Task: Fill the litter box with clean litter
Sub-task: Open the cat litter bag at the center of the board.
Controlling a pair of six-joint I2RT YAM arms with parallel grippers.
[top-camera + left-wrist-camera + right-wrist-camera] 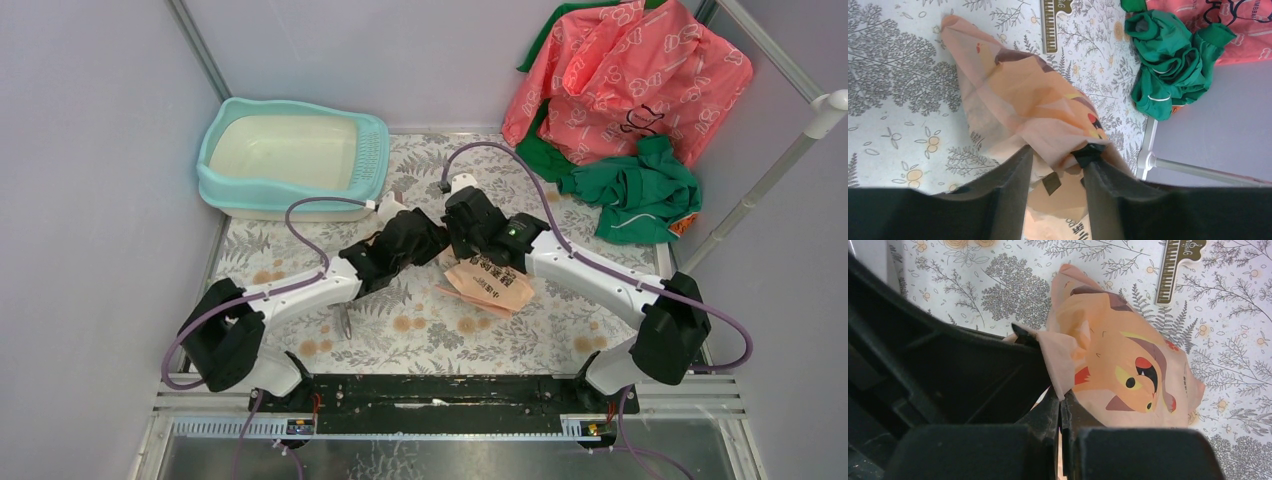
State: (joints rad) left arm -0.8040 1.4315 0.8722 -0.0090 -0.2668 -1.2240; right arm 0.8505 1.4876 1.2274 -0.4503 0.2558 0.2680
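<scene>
Two grippers, one bag

I hold the pink-orange printed bag [490, 285] by one grip so far: right gripper [1063, 407] pinched on its edge, left gripper [1055, 170] half-spread around a bunched fold. Uneven pulling could tear it and spill clean litter, which I see nowhere. Only the top view shows the turquoise plastic litter box [372, 150], well beyond the bag, pan bare.

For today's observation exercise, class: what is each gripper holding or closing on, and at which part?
Only one holds the printed bag: the right gripper pinches a folded edge, the left gripper is still closing around its bunched end.
</scene>
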